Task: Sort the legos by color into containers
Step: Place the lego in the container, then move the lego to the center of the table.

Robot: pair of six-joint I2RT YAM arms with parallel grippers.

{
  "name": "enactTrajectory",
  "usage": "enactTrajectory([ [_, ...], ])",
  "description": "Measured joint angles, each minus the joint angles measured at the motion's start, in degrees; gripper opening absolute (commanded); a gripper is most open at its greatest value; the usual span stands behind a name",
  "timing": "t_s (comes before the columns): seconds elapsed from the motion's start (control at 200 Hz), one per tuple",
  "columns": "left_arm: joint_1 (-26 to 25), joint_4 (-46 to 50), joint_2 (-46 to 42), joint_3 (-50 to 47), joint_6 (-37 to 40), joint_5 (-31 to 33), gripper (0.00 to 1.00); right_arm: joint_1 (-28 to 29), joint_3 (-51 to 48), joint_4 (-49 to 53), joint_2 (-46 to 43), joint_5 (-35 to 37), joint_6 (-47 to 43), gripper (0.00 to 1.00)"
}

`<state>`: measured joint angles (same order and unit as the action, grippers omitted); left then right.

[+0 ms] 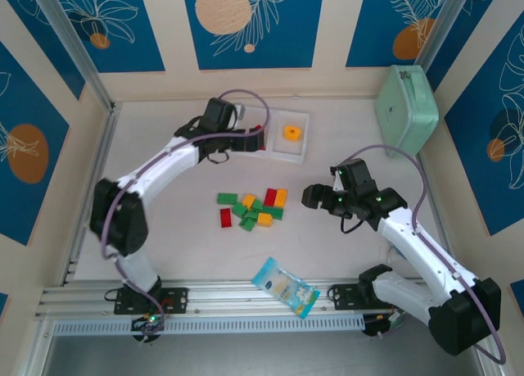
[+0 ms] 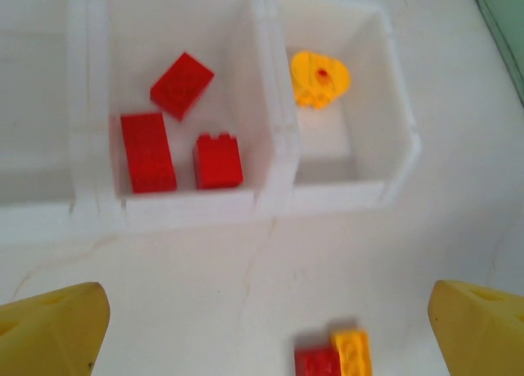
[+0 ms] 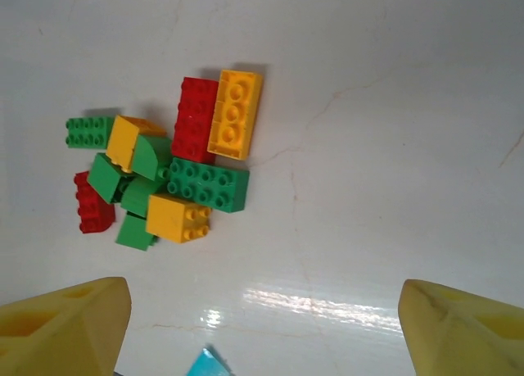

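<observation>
Left gripper hangs above the surface just near of the white tray, its fingers spread wide with nothing between them. Right gripper hovers to the right of the loose pile, its fingers also spread and holding nothing.

A mint-green case leans at the far right corner. The tray sits at the far middle of the surface, its three compartments in a row. A blue-and-white snack packet lies at the near edge.

The pile of legos lies mid-surface, with red, green and yellow-orange bricks jumbled and touching. Three red bricks lie in the tray's middle compartment. The round orange piece lies in the right compartment.
</observation>
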<state>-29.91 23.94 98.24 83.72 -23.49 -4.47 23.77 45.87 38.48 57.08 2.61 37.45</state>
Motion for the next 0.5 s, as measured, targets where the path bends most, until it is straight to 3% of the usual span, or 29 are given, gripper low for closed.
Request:
enactTrajectory([
  [0.25,0.0,2.34,-19.08,-19.1,-0.22,1.86,1.0,2.91,8.35,0.83,15.34,1.7,0.61,0.78],
  [0.5,0.0,10.34,-33.07,-28.7,-0.24,4.07,0.99,6.25,17.53,1.86,32.61,4.79,0.5,0.55],
])
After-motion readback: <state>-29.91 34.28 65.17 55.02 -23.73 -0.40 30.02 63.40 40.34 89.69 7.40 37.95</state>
